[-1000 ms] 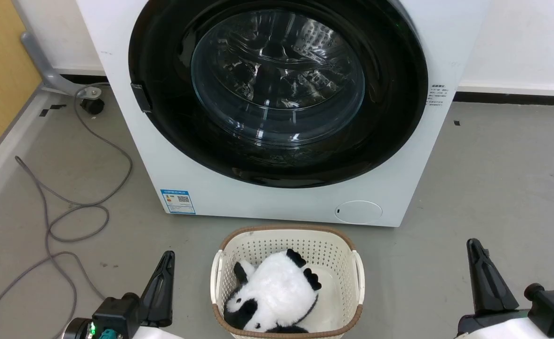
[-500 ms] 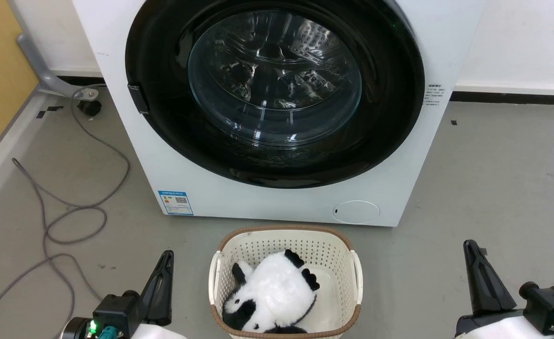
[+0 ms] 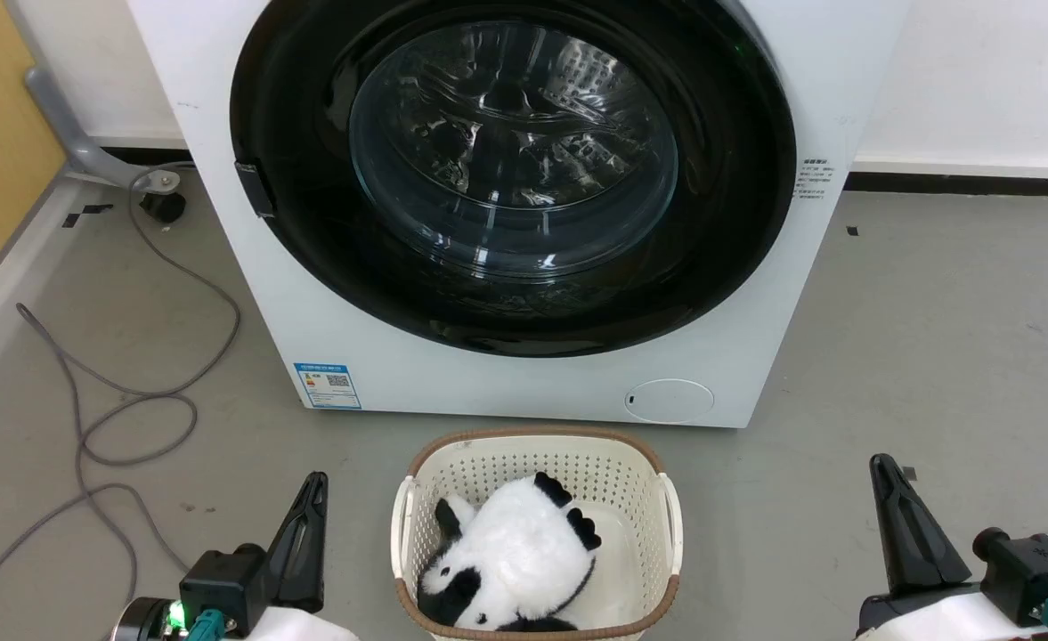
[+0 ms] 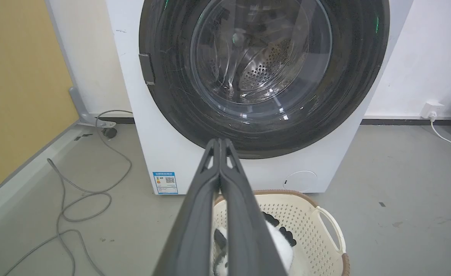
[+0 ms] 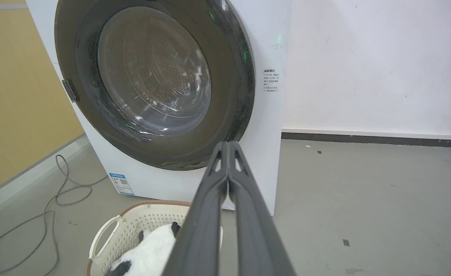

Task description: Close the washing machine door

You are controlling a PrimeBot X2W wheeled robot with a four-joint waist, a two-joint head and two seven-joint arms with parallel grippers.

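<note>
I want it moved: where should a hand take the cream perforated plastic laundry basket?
Likely its white loop handle on a side wall, from above and outside: the loop stands off the wall, leaving a finger gap, while the black-and-white panda plush crowds the inside.

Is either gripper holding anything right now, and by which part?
Nothing is held. The left gripper and the right gripper are both shut and empty, clear of the washing machine door.

Washing machine [image 3: 452, 383] top, washing machine door [image 3: 737, 223] upper rim: cut by frame edge. Blue label [image 3: 327, 385] print, ahead of left claw [image 3: 317, 485]: unreadable. Panda toy [image 4: 284, 249] partly hidden behind left claw.
</note>
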